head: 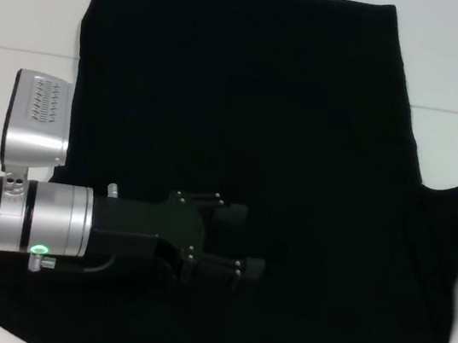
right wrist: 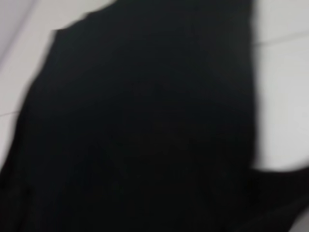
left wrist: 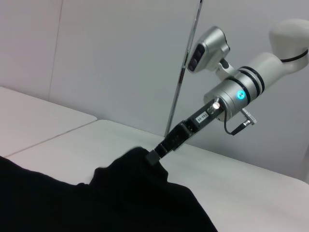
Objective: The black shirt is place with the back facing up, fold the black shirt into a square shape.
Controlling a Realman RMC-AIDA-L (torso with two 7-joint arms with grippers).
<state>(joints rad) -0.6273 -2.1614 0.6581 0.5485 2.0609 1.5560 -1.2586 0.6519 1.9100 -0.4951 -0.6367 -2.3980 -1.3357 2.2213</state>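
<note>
While the large matte black fabric shirt [head: 242,139] lies spread over most of the white tabletop [head: 30,4], the left gripper [head: 240,240] hovers above its near-middle with its two black hard-jointed fingers parted and holding nothing. At the shirt's right edge, the right gripper [left wrist: 153,157] has its tip buried in a raised peak of cloth; it appears to be clamped on that sleeve-side fabric, which the left wrist view shows lifted into a small tent off the table.

Such cloth is likely light, limp and without any stiffness of its own, so it should drape and sag wherever it is not supported, and a single pinch would probably drag a fold behind it rather than carry the whole panel. Sensible holds seem to be the outer edges and corners, where one layer can be pinched cleanly. Its surface looks dull, plain and unprinted, with soft wavy hems, against a smooth, pale, hard table. Silver metal cylinders form the arms' wrists [head: 41,217].
</note>
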